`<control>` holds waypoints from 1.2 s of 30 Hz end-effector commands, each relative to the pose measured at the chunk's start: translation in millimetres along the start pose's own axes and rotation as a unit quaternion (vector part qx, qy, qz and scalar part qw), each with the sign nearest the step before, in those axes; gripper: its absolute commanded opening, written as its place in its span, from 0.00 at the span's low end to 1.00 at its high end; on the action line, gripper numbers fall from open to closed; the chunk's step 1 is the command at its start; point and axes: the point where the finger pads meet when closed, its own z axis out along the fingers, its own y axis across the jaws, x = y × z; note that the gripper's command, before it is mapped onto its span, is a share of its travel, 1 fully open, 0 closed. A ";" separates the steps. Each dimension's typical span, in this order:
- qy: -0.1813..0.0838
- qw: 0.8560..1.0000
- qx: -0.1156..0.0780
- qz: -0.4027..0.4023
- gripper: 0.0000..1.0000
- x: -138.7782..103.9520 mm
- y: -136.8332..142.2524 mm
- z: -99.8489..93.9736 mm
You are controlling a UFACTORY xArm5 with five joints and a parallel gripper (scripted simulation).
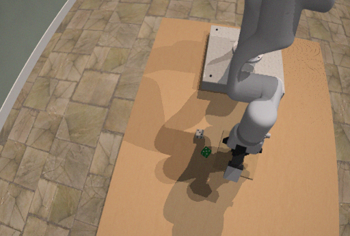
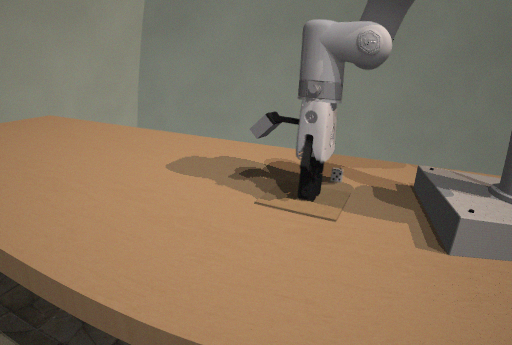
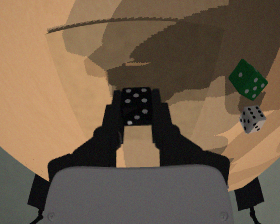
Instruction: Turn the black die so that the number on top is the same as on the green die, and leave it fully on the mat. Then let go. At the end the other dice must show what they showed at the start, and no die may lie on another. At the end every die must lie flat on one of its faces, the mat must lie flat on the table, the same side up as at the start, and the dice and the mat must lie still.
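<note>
The black fingers are clamped on the black die (image 3: pixel 136 106), one on each side, right down at the mat (image 2: pixel 327 211). Gripper (image 2: pixel 309 187) points straight down over the mat. Off the mat's edge sit the green die (image 3: pixel 248 80) and, beside it, the white die (image 3: pixel 253 120), both on the wooden table (image 2: pixel 125 215).

A wooden table (image 2: pixel 125 245) is carrying a thin mat (image 2: pixel 330 209) lying flat. A green die (image 1: pixel 206 152), a white die (image 1: pixel 199 133) and the arm's grey base (image 2: pixel 440 215) are resting on the table too.

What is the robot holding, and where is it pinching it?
The end effector is shut on the black die, its fingers pressing the die's two opposite side faces.
</note>
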 end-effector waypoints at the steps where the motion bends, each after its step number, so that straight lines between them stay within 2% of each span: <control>1: 0.002 1.000 0.000 0.000 0.21 1.3 -0.2 -1.0; 12: 0.002 1.000 0.000 0.000 0.21 1.3 -0.3 -1.5; 15: 0.002 1.000 0.000 0.000 0.21 1.2 -1.1 -7.1; 18: 0.002 1.000 0.000 0.000 0.21 1.0 -1.7 -21.2; 23: 0.002 1.000 0.000 0.000 0.21 1.0 -2.0 -58.3; 25: 0.002 1.000 0.000 0.000 0.21 1.0 -2.0 -58.3; 30: 0.002 1.000 0.000 0.000 0.21 0.9 -2.2 -90.0; 36: 0.002 1.000 0.000 0.000 0.21 0.8 -2.3 -100.2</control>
